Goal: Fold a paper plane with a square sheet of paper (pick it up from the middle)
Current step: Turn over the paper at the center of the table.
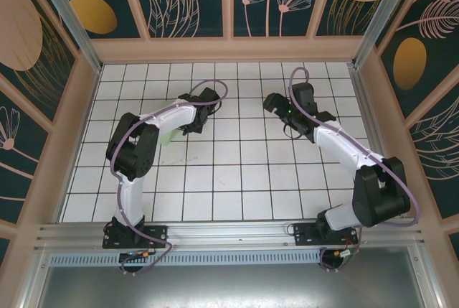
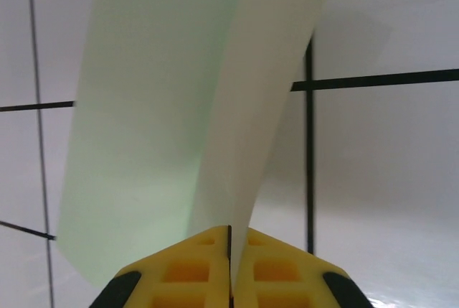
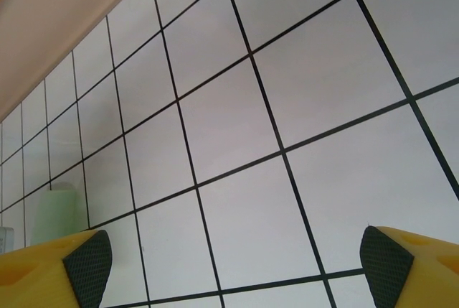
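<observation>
While the left claw (image 2: 229, 250) clamps the paper (image 2: 158, 107), lift slowly to avoid tearing. The right claw (image 3: 237, 261) stands open, seemingly well apart.

Paper sheet (image 2: 158, 121), top edge off-frame

Under the jaws lay a white tiled table (image 1: 215, 200) ruled with black lines, and beyond them stood dark teal wall panels (image 1: 247, 14) painted with pale flowers.
</observation>
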Controlling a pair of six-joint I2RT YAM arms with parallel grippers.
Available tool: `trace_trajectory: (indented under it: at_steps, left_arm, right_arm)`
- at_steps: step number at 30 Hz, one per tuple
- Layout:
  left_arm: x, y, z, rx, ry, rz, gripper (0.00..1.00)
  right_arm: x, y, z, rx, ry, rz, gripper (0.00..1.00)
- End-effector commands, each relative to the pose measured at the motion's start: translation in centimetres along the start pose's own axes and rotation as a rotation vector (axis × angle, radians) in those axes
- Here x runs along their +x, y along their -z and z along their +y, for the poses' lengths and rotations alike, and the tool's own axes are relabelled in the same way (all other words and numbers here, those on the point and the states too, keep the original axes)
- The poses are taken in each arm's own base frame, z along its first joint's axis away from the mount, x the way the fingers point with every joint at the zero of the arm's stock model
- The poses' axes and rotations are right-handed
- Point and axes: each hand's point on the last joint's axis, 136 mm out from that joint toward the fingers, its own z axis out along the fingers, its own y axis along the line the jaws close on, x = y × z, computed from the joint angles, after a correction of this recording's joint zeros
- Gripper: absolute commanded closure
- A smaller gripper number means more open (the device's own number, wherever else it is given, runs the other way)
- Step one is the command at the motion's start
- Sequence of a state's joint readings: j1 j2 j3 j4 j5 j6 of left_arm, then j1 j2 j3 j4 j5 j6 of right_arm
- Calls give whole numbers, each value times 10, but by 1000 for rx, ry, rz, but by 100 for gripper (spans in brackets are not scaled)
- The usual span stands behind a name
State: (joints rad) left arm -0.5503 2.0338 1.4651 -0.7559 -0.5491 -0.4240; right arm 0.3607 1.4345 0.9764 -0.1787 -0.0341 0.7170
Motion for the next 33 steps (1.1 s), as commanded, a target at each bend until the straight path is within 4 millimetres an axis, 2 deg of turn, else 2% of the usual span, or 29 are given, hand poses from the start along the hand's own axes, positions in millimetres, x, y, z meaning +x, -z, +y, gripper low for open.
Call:
trace_trajectory:
  at_steps: [1, 7, 13, 15, 20, 24, 26, 29, 31, 32, 33]
  left_arm:
    - [7, -3, -24, 110, 15, 27, 88]
    - [16, -5, -44, 208, 15, 67, 79]
    - [10, 3, -63, 323, 32, 74, 69]
    - [2, 15, -71, 390, 40, 51, 64]
    - [-29, 74, -99, 688, 51, -42, 45]
    - [-47, 114, -107, 862, 73, -118, 34]
    - [-58, 133, -102, 918, 98, -164, 27]
    - [-71, 145, -82, 972, 171, -217, 18]
    - [-78, 145, -60, 991, 247, -244, 12]
    - [-77, 135, -52, 988, 289, -236, 10]
    - [-79, 137, -37, 991, 327, -256, 9]
  right_arm:
    - [7, -6, -2, 8, -18, 27, 8]
    - [14, -17, -6, 21, -2, 60, 8]
    - [10, -26, 2, 16, 39, 86, 9]
    - [9, -29, 5, 9, 50, 87, 9]
    - [6, -34, 12, -2, 57, 94, 10]
    - [6, -38, 11, 5, 50, 102, 10]
    - [11, -41, 17, -21, 47, 118, 11]
    - [20, -47, 28, -41, 60, 140, 12]
    - [28, -52, 37, -51, 71, 158, 12]
    - [33, -56, 43, -60, 79, 172, 12]
    - [38, -59, 47, -64, 86, 184, 12]
